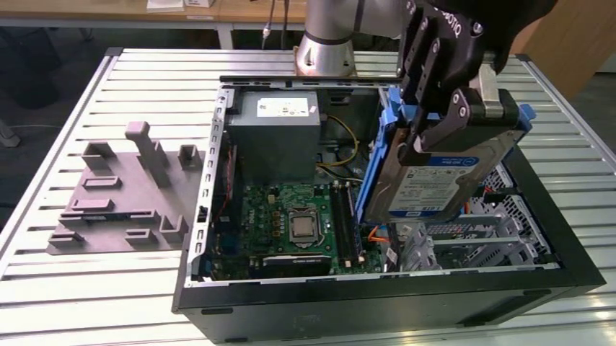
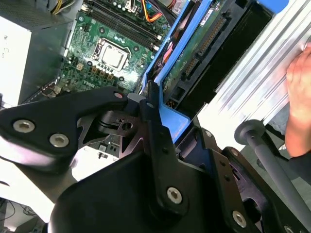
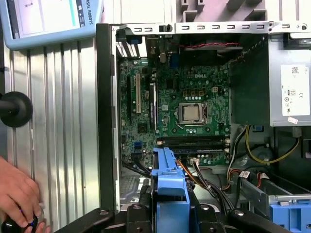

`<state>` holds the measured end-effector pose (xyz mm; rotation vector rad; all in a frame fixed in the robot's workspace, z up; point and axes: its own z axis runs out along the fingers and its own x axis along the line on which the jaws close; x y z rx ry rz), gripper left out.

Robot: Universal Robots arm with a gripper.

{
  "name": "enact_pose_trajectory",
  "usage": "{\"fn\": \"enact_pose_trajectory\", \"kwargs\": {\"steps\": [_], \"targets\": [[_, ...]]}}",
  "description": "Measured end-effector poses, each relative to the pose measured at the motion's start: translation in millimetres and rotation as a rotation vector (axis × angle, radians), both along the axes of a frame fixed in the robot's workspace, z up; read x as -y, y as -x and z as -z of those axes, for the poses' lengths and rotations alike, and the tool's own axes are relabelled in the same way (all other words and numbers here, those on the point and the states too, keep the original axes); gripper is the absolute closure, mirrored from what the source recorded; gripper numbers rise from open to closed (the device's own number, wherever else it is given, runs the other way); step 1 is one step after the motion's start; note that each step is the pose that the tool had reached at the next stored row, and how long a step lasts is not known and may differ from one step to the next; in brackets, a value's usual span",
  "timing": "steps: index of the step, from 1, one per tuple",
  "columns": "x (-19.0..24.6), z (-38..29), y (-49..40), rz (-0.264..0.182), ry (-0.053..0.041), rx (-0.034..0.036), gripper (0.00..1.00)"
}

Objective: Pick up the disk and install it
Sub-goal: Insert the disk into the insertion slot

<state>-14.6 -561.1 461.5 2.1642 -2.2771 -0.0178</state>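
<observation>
Exterior view: black linkage gripper (image 1: pixel 462 122) pinching the flat silver-grey disk in blue plastic carrier frame (image 1: pixel 423 180), tilted on edge above the open black computer case (image 1: pixel 385 292), near its silver metal drive cage (image 1: pixel 491 238). Judged mid-carry, not yet seated. Align carrier squarely with cage before insertion.

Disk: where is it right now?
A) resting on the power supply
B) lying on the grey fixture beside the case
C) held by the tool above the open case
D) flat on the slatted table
C: in the exterior view the tool is clamped on the disk, which hangs tilted over the open computer case, clear of the table.
</observation>
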Motion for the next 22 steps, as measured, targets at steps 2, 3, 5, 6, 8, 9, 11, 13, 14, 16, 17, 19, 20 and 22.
{"fn": "enact_pose_trajectory", "kwargs": {"steps": [2, 3, 5, 6, 8, 9, 11, 13, 14, 16, 17, 19, 20, 22], "targets": [[0.0, 0.1, -0.3, 0.000, 0.0006, 0.0000, 0.64], [0.3, 0.2, -0.3, 0.000, 0.0016, 0.0001, 0.64], [2.4, 0.4, -0.4, 0.000, 0.0036, 0.0001, 0.64], [3.5, 0.5, -0.5, 0.000, 0.0046, 0.0000, 0.64], [5.1, 1.1, -1.5, 0.000, 0.0056, 0.0000, 0.64], [5.2, 1.6, -3.2, 0.000, 0.0064, 0.0000, 0.64], [5.2, 2.6, -7.7, 0.000, 0.0096, 0.0001, 0.64], [5.2, 4.0, -12.1, 0.000, 0.0112, 0.0001, 0.64], [5.2, 4.6, -14.3, 0.000, 0.0115, 0.0001, 0.64], [5.2, 5.6, -18.1, -0.004, 0.0117, 0.0001, 0.64], [5.2, 5.9, -19.3, -0.010, 0.0118, 0.0000, 0.64], [5.2, 6.5, -22.8, -0.016, 0.0117, 0.0001, 0.64], [5.3, 6.7, -25.1, -0.016, 0.0118, 0.0000, 0.64], [5.3, 6.9, -28.2, -0.016, 0.0117, -0.0002, 0.64]]}}
